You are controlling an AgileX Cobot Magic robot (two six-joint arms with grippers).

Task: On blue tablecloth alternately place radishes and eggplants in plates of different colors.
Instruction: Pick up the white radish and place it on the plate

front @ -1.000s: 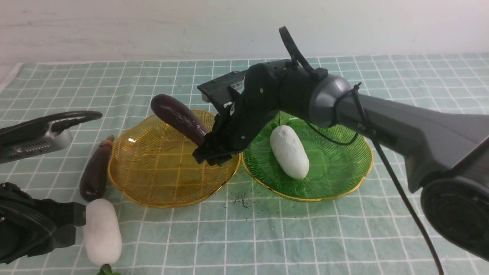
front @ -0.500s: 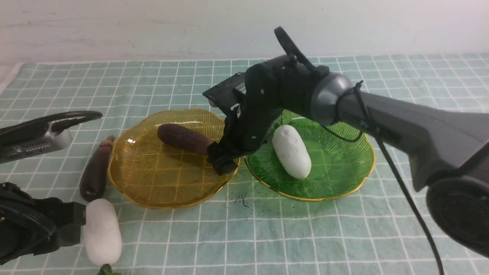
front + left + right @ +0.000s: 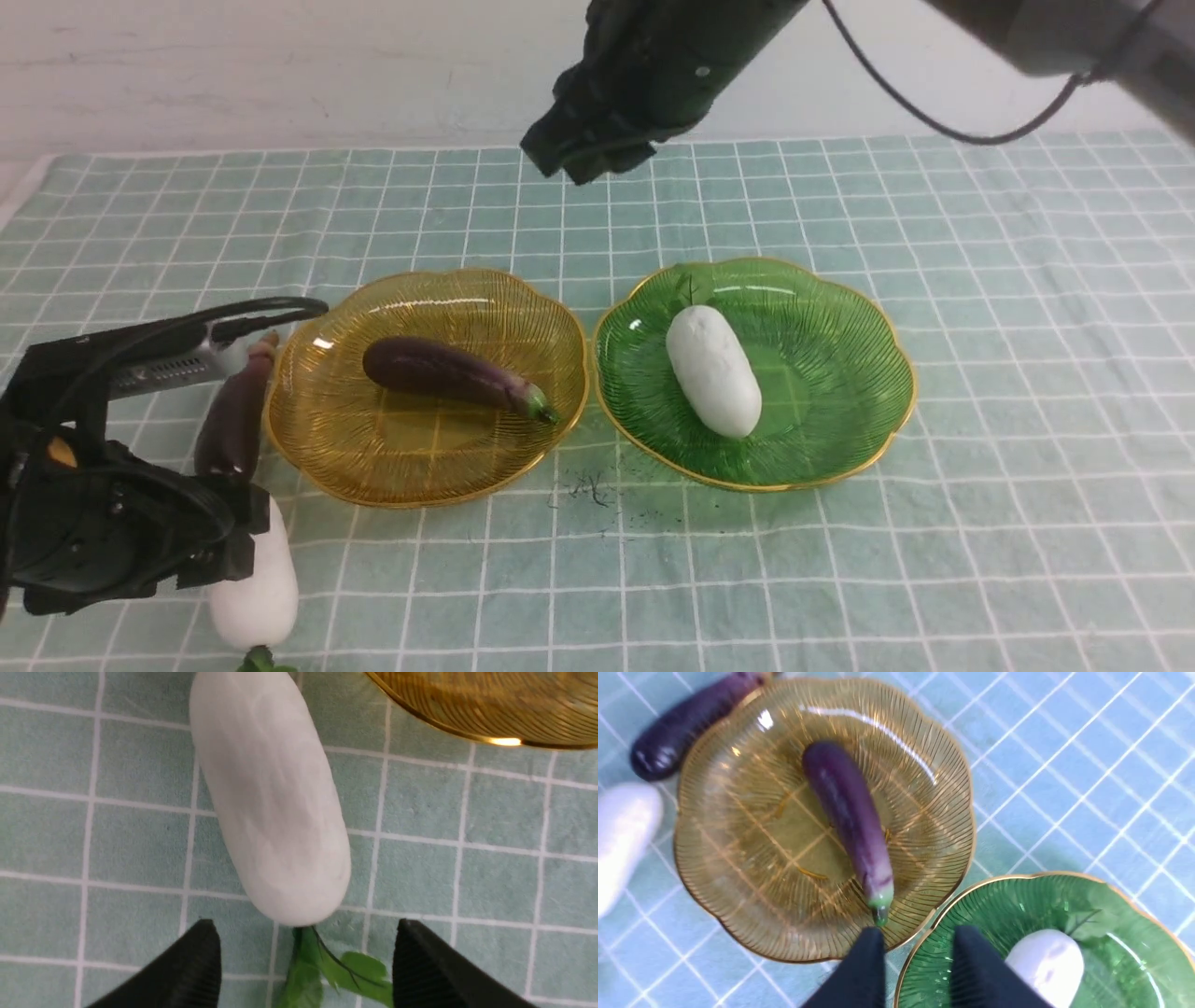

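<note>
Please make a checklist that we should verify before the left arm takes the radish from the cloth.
1. Eggplant lies inside amber plate: ok.
2. Green plate holds one radish: ok.
3. Right gripper holds nothing and is away from the plates: ok.
4. Left gripper is open: ok.
5. Radish on the cloth is already gripped: not ok, its body is not between the fingers.
6. Left gripper's height is low enough to grasp: not ok, it is still too high.
</note>
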